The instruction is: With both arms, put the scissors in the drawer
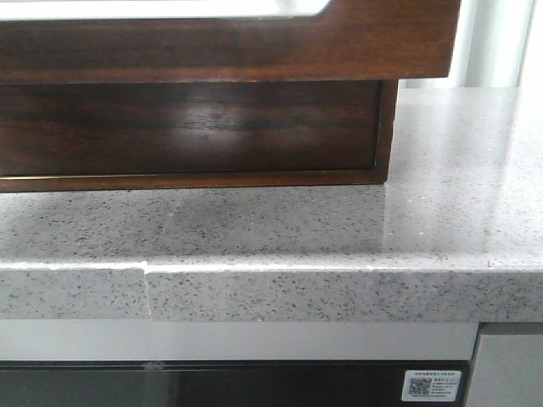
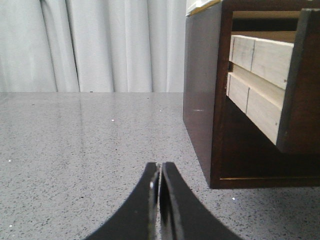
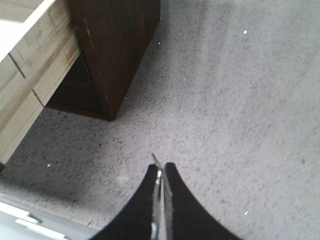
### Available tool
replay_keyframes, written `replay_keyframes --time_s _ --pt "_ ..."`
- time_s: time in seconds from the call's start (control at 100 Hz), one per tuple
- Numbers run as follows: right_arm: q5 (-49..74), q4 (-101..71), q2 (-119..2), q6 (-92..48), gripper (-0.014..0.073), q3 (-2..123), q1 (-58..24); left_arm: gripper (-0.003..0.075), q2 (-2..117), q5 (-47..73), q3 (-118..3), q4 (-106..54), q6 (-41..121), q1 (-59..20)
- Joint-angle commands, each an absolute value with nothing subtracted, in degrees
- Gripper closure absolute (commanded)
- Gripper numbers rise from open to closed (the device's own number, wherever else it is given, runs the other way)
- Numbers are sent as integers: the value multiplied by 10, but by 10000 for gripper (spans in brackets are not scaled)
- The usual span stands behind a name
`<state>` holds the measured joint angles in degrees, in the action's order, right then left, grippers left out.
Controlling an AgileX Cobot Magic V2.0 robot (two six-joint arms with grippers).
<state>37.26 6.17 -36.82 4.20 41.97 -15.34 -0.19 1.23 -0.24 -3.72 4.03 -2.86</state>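
Observation:
The drawer is pulled out toward me; its wide glossy dark-brown front has a pale strip along the top edge. Its pale wood side shows in the left wrist view and in the right wrist view. My right gripper is shut on the scissors. Their thin metal blade sits between the fingers, the tip poking just past them, above the countertop beside the cabinet's corner. My left gripper is shut and empty, low over the countertop beside the cabinet's other side. Neither gripper shows in the front view.
The dark wood cabinet stands on a speckled grey stone countertop. A closed lower drawer front sits under the open drawer. White curtains hang behind. The countertop's front edge is close below.

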Motion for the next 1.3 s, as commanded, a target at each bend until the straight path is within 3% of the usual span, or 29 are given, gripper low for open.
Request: replay_keyframes --time_s 0.0,0.17,0.61,0.76,1.29 --pt "294 89 -335 41 662 410 -134 741 -20 -34 18 -42 34 -28" --pt "146 62 -223 41 662 289 -73 741 -20 -34 18 -42 34 -28" --pt "-40 14 -26 41 662 12 -33 741 -20 -34 18 -42 34 -28" --pt "-29 18 21 41 662 -14 -21 741 -20 -34 18 -42 34 -28" --pt "-29 33 18 39 662 -15 -17 741 -20 -34 18 -42 34 -28"
